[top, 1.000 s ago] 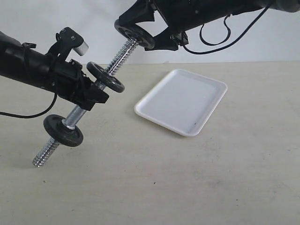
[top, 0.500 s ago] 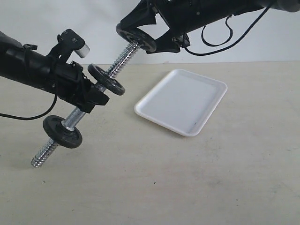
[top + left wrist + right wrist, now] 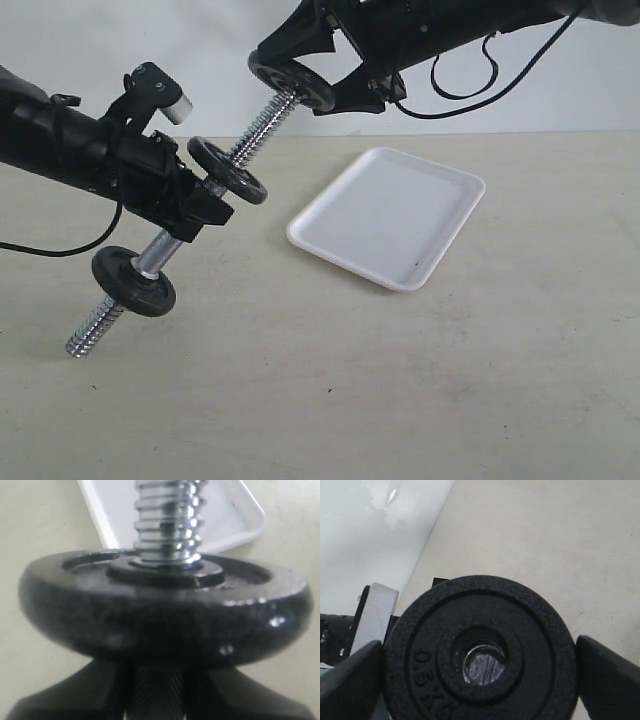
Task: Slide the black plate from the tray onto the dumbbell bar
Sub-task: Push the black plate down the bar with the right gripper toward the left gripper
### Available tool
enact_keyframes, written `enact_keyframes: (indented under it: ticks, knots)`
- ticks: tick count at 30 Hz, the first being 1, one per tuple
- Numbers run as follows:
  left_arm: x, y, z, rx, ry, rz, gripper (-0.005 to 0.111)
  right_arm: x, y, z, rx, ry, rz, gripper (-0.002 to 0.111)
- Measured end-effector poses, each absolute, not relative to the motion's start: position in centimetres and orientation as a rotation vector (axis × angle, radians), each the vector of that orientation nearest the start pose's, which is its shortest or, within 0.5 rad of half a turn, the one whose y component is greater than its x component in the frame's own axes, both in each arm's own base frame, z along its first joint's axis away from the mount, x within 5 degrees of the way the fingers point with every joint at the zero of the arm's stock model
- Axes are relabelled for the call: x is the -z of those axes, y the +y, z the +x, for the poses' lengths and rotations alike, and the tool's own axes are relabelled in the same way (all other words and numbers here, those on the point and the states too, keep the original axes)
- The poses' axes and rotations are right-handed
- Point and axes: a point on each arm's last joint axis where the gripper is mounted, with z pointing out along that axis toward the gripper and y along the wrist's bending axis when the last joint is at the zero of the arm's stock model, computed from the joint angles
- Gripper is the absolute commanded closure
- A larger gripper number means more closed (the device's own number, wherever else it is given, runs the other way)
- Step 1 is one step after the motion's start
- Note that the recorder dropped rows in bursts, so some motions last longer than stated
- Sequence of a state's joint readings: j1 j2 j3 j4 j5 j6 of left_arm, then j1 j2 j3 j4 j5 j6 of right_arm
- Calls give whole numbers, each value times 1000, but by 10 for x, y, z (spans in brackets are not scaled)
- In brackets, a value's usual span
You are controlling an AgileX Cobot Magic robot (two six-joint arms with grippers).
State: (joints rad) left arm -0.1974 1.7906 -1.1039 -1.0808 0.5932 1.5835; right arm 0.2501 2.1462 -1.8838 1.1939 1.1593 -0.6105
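The tray [image 3: 345, 262] is lying bare on the desk [image 3: 400, 380], so the pick-up is being counted as done. The black plate [image 3: 290, 80] is being carried in the air by the right end effector [image 3: 318, 78]; its jaws are standing wide across the disc, with the pads pressing on opposite sides of the rim. The dumbbell bar [image 3: 262, 125] is being gripped at its knurled middle by the left end effector [image 3: 192, 213], jaws drawn close around it. It is being offered up tilted above the desk, one threaded end pointing toward the plate. In the right wrist view the bar's chrome tip is showing inside the plate's central hole, so the threading is being judged as only just begun. The plate is sitting at the very top of the thread, well apart from the upper mounted disc [image 3: 227, 168]. The slide down toward that disc and the release are being left to do. The plate is lying squarely between the right end effector's two pads, its flat face turned to the wrist camera.
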Motion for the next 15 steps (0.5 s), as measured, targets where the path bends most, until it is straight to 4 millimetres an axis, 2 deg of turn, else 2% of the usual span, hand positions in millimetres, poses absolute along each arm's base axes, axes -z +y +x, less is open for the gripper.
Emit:
enact_keyframes:
  ticks: [15]
  knots:
    - [-204, -115, 352, 423, 2103, 1111, 102, -279, 190, 432, -1426, 2305, -573, 108]
